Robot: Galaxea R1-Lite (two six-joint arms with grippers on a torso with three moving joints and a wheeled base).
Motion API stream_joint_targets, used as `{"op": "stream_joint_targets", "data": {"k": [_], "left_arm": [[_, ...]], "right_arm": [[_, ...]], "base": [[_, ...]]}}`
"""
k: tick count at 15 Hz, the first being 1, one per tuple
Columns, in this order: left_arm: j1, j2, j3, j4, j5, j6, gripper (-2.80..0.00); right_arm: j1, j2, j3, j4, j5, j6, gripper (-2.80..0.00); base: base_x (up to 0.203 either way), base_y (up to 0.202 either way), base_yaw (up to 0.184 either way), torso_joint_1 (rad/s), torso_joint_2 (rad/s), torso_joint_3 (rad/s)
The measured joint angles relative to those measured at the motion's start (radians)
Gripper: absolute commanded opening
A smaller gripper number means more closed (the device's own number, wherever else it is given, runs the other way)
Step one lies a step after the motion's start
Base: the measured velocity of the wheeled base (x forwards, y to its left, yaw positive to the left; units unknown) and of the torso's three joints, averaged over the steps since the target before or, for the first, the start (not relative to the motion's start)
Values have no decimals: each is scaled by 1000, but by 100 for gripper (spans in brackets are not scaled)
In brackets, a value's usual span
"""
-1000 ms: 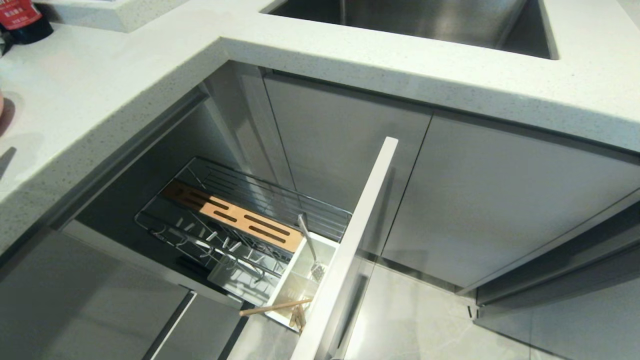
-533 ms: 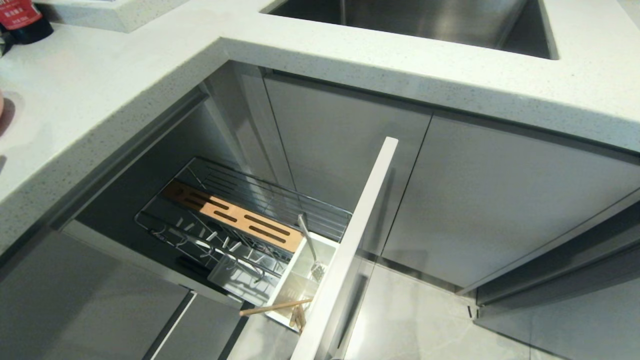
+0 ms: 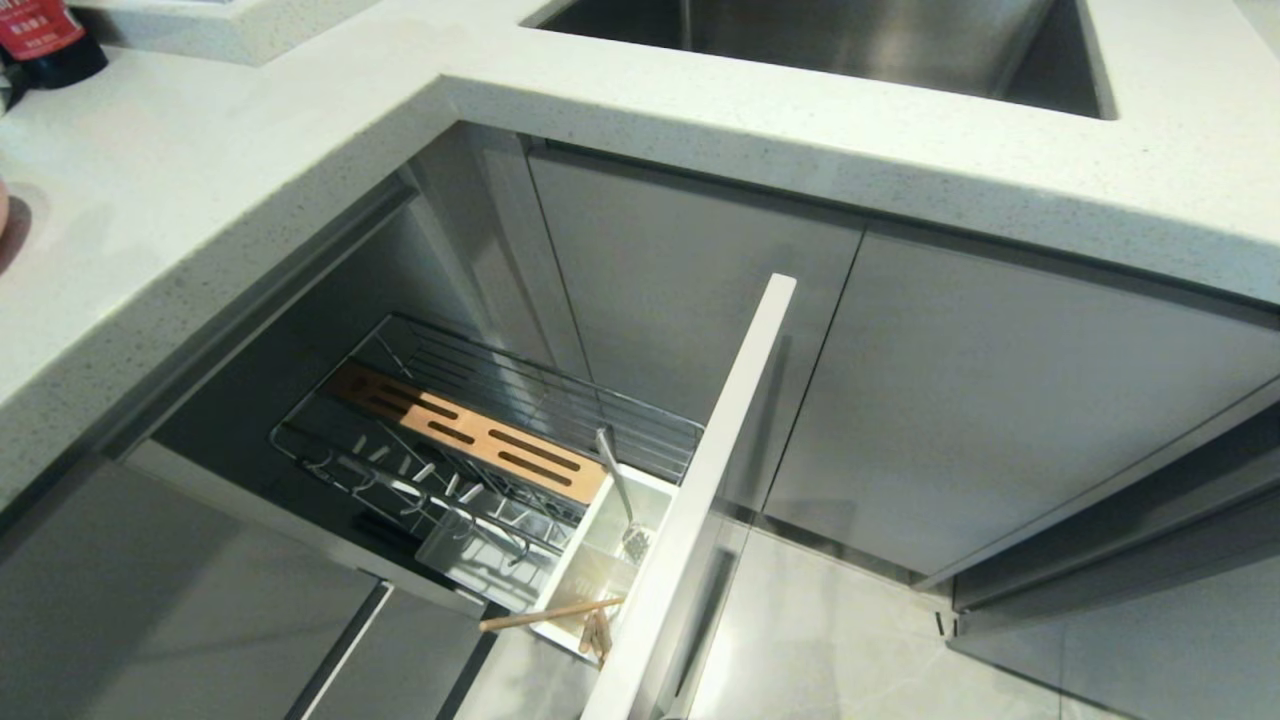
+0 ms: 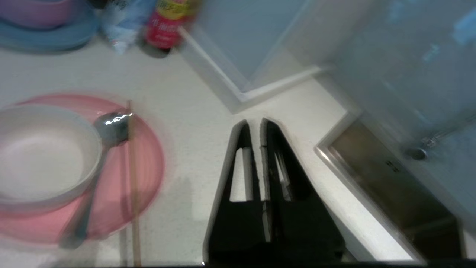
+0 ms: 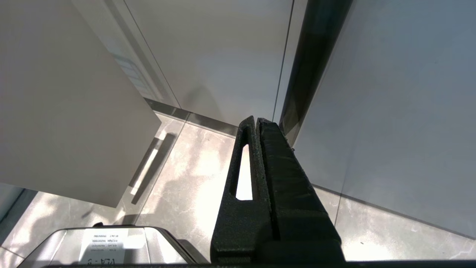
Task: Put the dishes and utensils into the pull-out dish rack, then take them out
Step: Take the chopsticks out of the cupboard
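Pull-out dish rack (image 3: 480, 450) open below the counter, holding utensils only.

Nearest, chopsticks (image 3: 590, 620) and a spoon (image 3: 618, 490) stand in the white caddy (image 3: 600, 560); the prongs are bare. Only the left wrist view shows the white bowl (image 4: 41, 156) on the pink plate (image 4: 145, 163), with the left gripper (image 4: 254, 126) closed and empty above bare countertop (image 4: 200, 111). The right gripper (image 5: 256, 123) hangs closed by the cabinet doors.

We note pale-pink plate (image 4: 145, 163) beside black left gripper (image 4: 254, 124), plain white bowl (image 4: 41, 156) on it, silver spoon (image 4: 111, 126), light-brown chopstick (image 4: 132, 186). Beyond gripper: blue plate (image 4: 48, 37), pink bowl (image 4: 33, 11), red-labelled bottle (image 4: 163, 26). White speckled counter (image 4: 193, 123). Chrome rack (image 3: 560, 400), wooden slotted strip (image 3: 470, 430), white caddy (image 3: 600, 560). Black right gripper (image 5: 256, 121) over marbled beige floor (image 5: 193, 175).
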Motion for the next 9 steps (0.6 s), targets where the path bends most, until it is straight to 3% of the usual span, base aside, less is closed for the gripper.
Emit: {"op": "stream_joint_targets", "data": {"k": [2, 5, 9], "left_arm": [[-56, 28, -43, -11, 14, -80, -280], [-189, 81, -64, -9, 54, -100, -280], [-472, 161, -41, 42, 71, -95, -280]], "right_arm": [[0, 0, 0, 0, 0, 0, -280], [0, 0, 0, 0, 0, 0, -280], [0, 0, 0, 0, 1, 0, -280]], "base": [[0, 0, 0, 0, 0, 0], [0, 0, 0, 0, 0, 0], [0, 0, 0, 0, 0, 0]]}}
